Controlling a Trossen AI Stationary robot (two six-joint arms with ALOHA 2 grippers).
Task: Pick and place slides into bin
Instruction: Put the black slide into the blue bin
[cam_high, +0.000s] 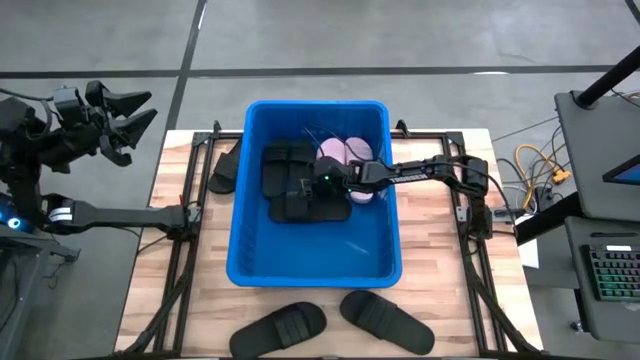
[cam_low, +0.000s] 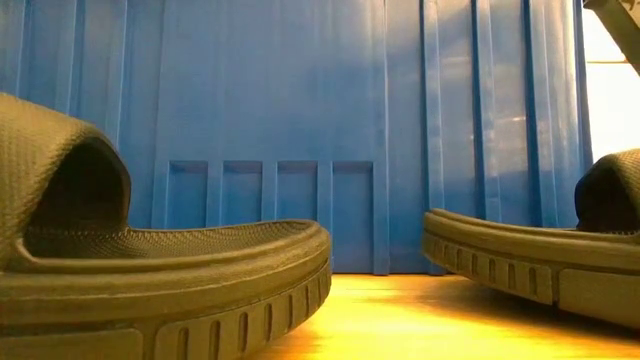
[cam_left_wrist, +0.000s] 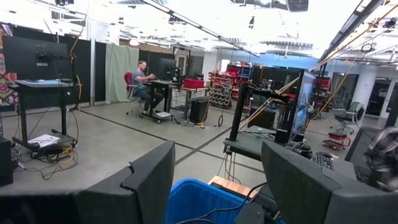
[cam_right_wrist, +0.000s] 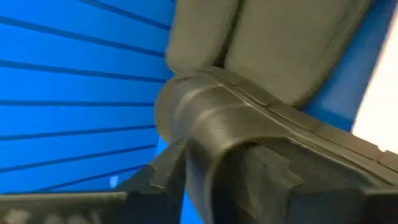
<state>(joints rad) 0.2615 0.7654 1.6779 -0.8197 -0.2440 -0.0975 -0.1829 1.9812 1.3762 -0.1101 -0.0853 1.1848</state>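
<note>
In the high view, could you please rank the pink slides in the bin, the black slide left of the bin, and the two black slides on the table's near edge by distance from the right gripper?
From the right gripper, inside the bin:
1. Pink slides, just beside it.
2. Black slide outside the bin's left wall.
3. The two black slides at the near edge, too close to each other to rank.

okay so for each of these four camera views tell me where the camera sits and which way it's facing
High: overhead, straight down on the bin; both arms show, right gripper inside it.
Low: table height, facing the bin wall past two black slides.
Left wrist: raised on the left arm, facing the room; own open fingers show.
Right wrist: inside the bin, tight on a black slide.
Shared: the blue bin appears in all four.
</note>
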